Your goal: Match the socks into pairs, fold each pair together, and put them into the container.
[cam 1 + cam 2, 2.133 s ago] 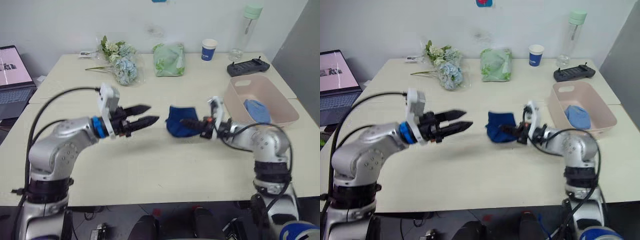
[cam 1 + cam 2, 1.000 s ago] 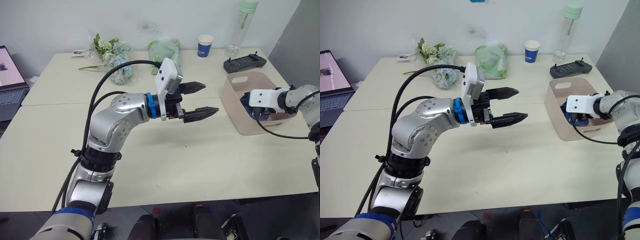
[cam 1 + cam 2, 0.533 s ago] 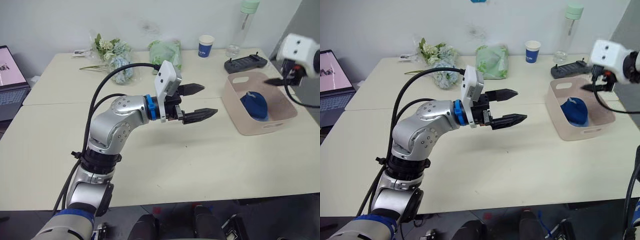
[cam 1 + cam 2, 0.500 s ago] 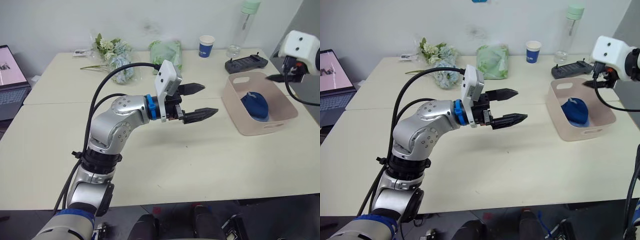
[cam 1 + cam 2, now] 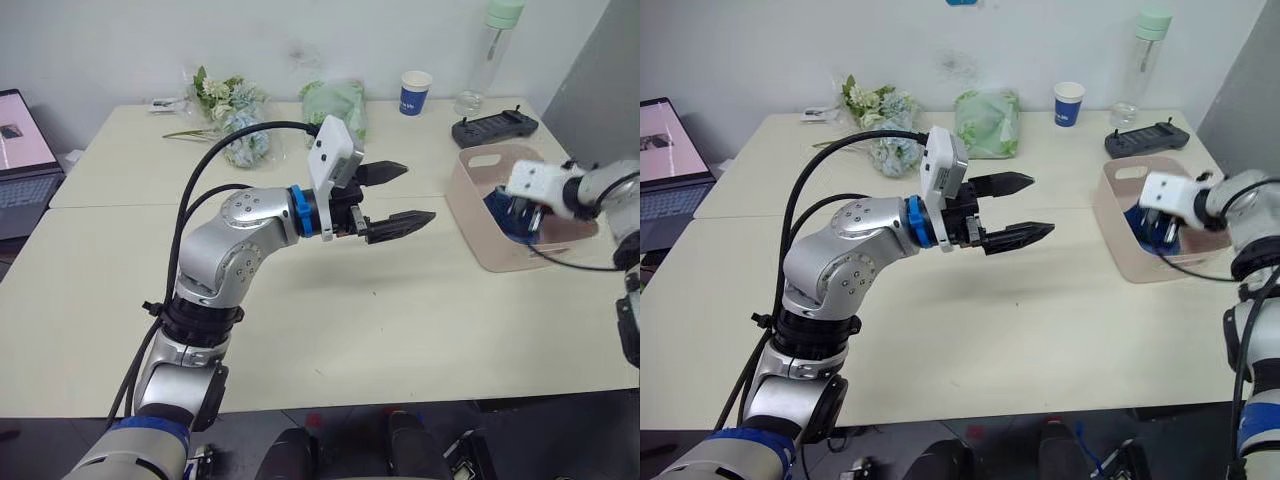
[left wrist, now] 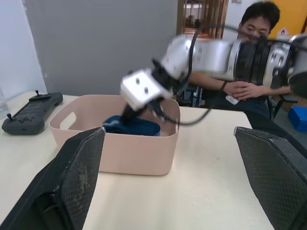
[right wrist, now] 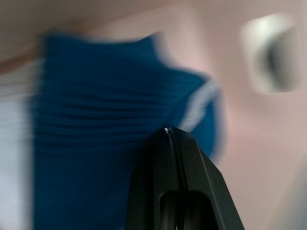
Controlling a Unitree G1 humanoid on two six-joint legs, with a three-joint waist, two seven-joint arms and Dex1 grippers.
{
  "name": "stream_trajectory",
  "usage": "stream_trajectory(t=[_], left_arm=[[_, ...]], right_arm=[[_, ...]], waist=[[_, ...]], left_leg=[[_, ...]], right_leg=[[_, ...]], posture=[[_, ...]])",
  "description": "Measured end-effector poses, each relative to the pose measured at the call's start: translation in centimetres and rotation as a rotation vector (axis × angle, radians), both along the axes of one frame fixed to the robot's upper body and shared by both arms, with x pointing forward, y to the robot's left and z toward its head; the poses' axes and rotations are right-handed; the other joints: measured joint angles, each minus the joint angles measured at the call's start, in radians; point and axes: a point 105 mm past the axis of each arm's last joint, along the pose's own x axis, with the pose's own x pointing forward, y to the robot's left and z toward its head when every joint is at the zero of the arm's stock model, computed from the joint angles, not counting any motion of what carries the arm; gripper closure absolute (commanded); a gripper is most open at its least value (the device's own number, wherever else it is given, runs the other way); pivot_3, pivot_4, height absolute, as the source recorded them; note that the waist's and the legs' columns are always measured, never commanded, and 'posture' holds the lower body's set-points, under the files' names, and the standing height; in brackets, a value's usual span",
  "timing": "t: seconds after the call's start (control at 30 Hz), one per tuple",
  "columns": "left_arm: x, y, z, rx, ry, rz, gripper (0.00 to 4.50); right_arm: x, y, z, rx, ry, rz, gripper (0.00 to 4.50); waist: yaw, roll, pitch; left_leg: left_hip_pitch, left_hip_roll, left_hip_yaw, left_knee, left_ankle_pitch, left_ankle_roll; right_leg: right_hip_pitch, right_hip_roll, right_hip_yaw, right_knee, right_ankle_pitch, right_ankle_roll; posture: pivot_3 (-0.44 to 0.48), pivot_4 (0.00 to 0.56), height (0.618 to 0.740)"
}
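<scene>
The pale pink container (image 5: pixel 487 248) stands at the table's right edge with a dark navy pair of socks (image 6: pixel 135 126) lying inside it. My right gripper (image 7: pixel 168 130) is down in the container, shut, its tips right over the navy fabric (image 7: pixel 100 143) with nothing pinched between them. The head view has the same gripper (image 5: pixel 519 214) under its white wrist camera. My left gripper (image 5: pixel 418 190) hovers open and empty above the table's middle, pointing toward the container, with its fingers (image 6: pixel 72 177) wide apart.
Along the far edge stand a bunch of flowers (image 5: pixel 230 120), a green bag (image 5: pixel 335 100), a blue paper cup (image 5: pixel 413 92), a bottle (image 5: pixel 495 45) and a black controller (image 5: pixel 492 128). A laptop (image 5: pixel 25 160) is at far left. A person (image 6: pixel 254 48) sits beyond the container.
My right arm, raised above the container half a second ago, has dropped back into it onto the navy socks. The left arm has stayed in place, open.
</scene>
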Motion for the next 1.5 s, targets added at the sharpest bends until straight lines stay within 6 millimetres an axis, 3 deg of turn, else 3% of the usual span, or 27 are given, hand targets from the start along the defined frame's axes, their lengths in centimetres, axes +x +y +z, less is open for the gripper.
stream_trajectory(t=[0.33, 0.4, 0.5, 0.6, 0.63, 0.7, 0.8, 0.9, 0.97, 1.07, 1.2, 1.3, 1.4, 1.5], left_arm=[[0.1, 0.2, -0.3, 0.004, 0.004, 0.019, 0.00], [0.2, 0.3, -0.2, 0.004, 0.002, 0.020, 0.00], [0.5, 0.7, -0.3, 0.008, 0.004, 0.032, 0.00], [1.0, 1.9, -0.4, 0.039, -0.013, 0.065, 0.00], [1.3, 2.4, -0.4, 0.048, -0.025, 0.083, 0.00], [2.5, 4.8, -0.4, 0.080, -0.068, 0.182, 0.00], [3.7, 7.5, -1.6, 0.132, -0.095, 0.298, 0.00], [4.2, 10.0, -3.4, 0.135, -0.074, 0.406, 0.00], [4.3, 12.8, -5.3, 0.114, -0.026, 0.532, 0.00], [3.6, 16.1, -8.7, 0.105, 0.058, 0.686, 0.00], [1.7, 17.1, -10.9, 0.089, 0.105, 0.758, 0.00], [-0.1, 17.7, -13.1, 0.076, 0.149, 0.817, 0.00], [-2.0, 19.4, -16.0, 0.083, 0.223, 0.939, 0.00], [-3.7, 20.0, -17.8, 0.138, 0.262, 0.982, 0.00]], right_arm=[[-0.1, -0.9, 0.8, 0.009, -0.034, -0.029, 4.49], [0.0, -1.5, 2.6, 0.009, -0.070, -0.041, 4.49], [0.4, -1.4, 6.9, 0.025, -0.184, -0.034, 4.49], [0.9, -0.4, 11.7, 0.087, -0.332, -0.011, 3.90], [1.0, 0.1, 12.7, 0.128, -0.365, -0.002, 3.51], [1.3, 2.9, 15.7, 0.322, -0.454, 0.064, 2.86], [1.0, 6.4, 17.2, 0.520, -0.479, 0.167, 1.79], [0.4, 9.5, 15.2, 0.682, -0.433, 0.234, 0.70], [-0.5, 12.2, 12.2, 0.829, -0.385, 0.260, 0.03], [-2.4, 14.4, 6.0, 0.970, -0.255, 0.188, 0.03], [-5.4, 16.4, 2.1, 1.075, -0.200, 0.117, 0.03], [-7.6, 16.1, -0.7, 1.043, -0.232, 0.063, 0.03], [-9.7, 15.1, -4.8, 1.056, -0.203, -0.074, 0.03], [-11.1, 14.3, -6.3, 1.040, -0.221, -0.148, 0.03]], waist=[[-0.001, 0.000, 0.000], [-0.001, 0.000, 0.000], [-0.004, 0.001, 0.000], [-0.013, 0.001, 0.000], [-0.016, 0.001, 0.000], [-0.030, 0.001, 0.000], [-0.031, 0.002, -0.001], [-0.021, 0.001, -0.001], [-0.020, 0.002, -0.002], [-0.009, 0.002, -0.002], [0.006, 0.002, -0.002], [0.011, 0.002, -0.004], [0.009, 0.001, -0.006], [0.008, 0.002, -0.006]], left_leg=[[0.000, 0.000, -0.001, 0.000, 0.000, 0.000], [0.000, 0.000, 0.000, 0.000, 0.000, 0.000], [0.000, 0.000, 0.000, 0.000, 0.000, 0.000], [0.000, 0.000, 0.000, -0.001, 0.000, 0.000], [0.000, 0.000, 0.000, -0.001, 0.000, 0.000], [0.001, 0.000, 0.000, -0.001, 0.000, 0.000], [0.001, 0.001, -0.002, -0.001, 0.000, 0.000], [-0.001, 0.002, -0.004, 0.001, 0.000, 0.000], [-0.001, 0.002, -0.005, 0.001, 0.000, 0.000], [-0.004, 0.001, -0.006, 0.001, 0.000, -0.001], [-0.003, 0.000, -0.006, 0.002, 0.000, -0.001], [0.000, 0.000, -0.006, 0.001, 0.000, -0.001], [0.001, 0.001, -0.004, 0.000, 0.000, -0.001], [0.002, 0.001, -0.004, 0.000, 0.000, -0.001]], right_leg=[[0.000, 0.000, 0.000, 0.000, 0.000, 0.000], [0.000, 0.000, 0.000, 0.000, 0.000, 0.000], [0.000, 0.000, 0.000, 0.000, 0.000, 0.000], [0.000, 0.001, 0.000, 0.001, 0.000, 0.000], [-0.001, 0.001, 0.000, 0.001, 0.000, 0.000], [0.000, 0.002, 0.000, 0.001, 0.000, 0.000], [0.000, 0.002, -0.001, 0.001, 0.000, 0.000], [0.000, 0.000, -0.002, 0.001, 0.000, 0.000], [-0.001, 0.000, -0.002, 0.001, 0.000, 0.000], [-0.003, -0.001, -0.003, 0.002, 0.000, 0.000], [-0.002, -0.001, -0.002, 0.002, 0.000, 0.000], [0.001, -0.001, -0.002, 0.002, 0.000, 0.000], [0.000, 0.000, -0.001, 0.003, 0.000, 0.000], [0.001, 0.001, -0.001, 0.004, 0.001, -0.001]], posture=[[0.000, 0.150, 0.740], [0.000, 0.150, 0.740], [0.000, 0.150, 0.740], [0.000, 0.150, 0.740], [0.000, 0.150, 0.740], [0.000, 0.150, 0.740], [0.000, 0.150, 0.740], [0.000, 0.150, 0.740], [0.000, 0.150, 0.740], [0.000, 0.150, 0.740], [0.000, 0.150, 0.740], [0.000, 0.150, 0.740], [0.000, 0.150, 0.740], [0.000, 0.150, 0.740]])
